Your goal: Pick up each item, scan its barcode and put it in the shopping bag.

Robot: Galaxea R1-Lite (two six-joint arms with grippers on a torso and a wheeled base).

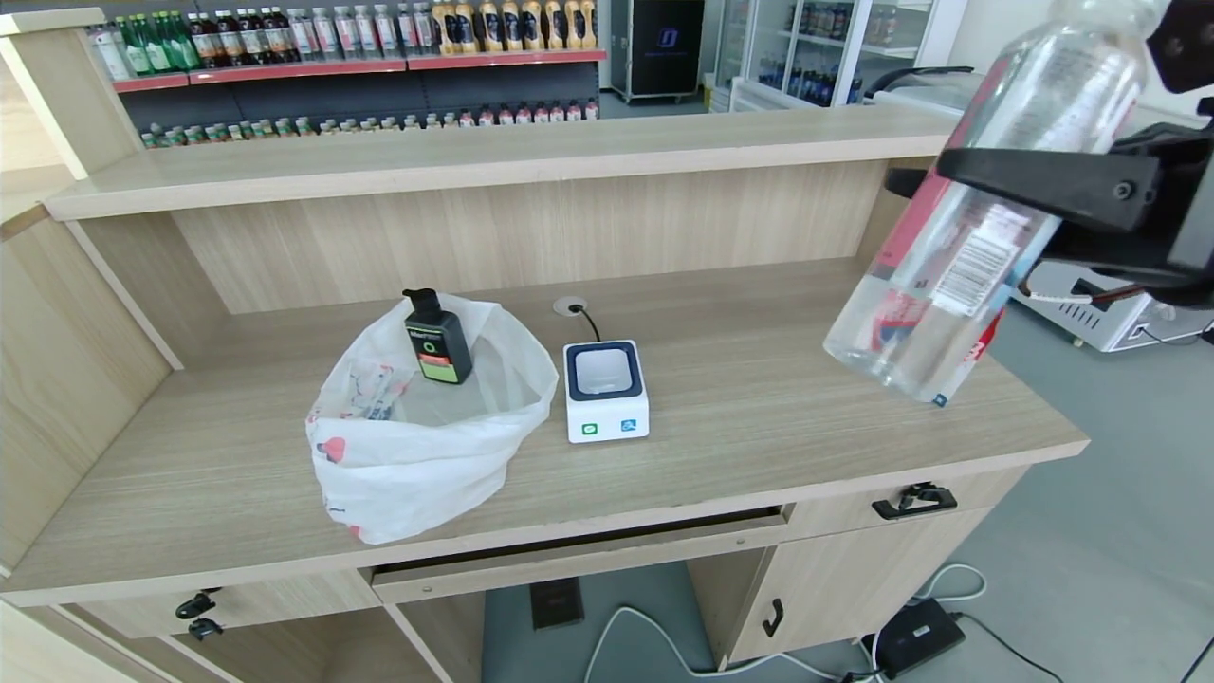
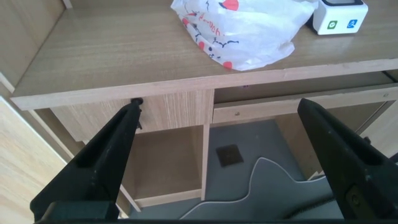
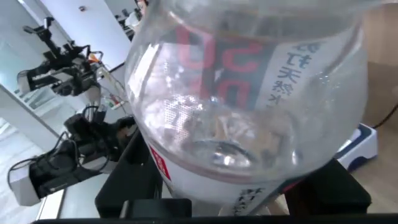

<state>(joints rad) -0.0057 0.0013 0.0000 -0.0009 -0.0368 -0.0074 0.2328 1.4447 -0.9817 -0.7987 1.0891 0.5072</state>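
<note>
My right gripper [image 1: 1062, 180] is shut on a clear plastic water bottle [image 1: 977, 218] with a red and white label, held tilted high above the counter's right end, its barcode facing the head view. The same bottle [image 3: 249, 99] looms close in the right wrist view. A white barcode scanner [image 1: 606, 389] with a dark blue rim sits mid-counter. To its left, a white shopping bag [image 1: 427, 422] stands open with a dark pump bottle [image 1: 436, 339] inside. My left gripper [image 2: 217, 162] hangs open above the level of the counter top, nothing between its fingers; the bag [image 2: 242, 28] and the scanner [image 2: 339, 15] lie beyond it.
The wooden counter [image 1: 759, 408] has a raised back ledge and a cable hole [image 1: 570, 305] behind the scanner. Drawers with black handles [image 1: 915, 500] sit under the front edge. Cables and a power brick [image 1: 915, 634] lie on the floor. Shelves of drinks line the back wall.
</note>
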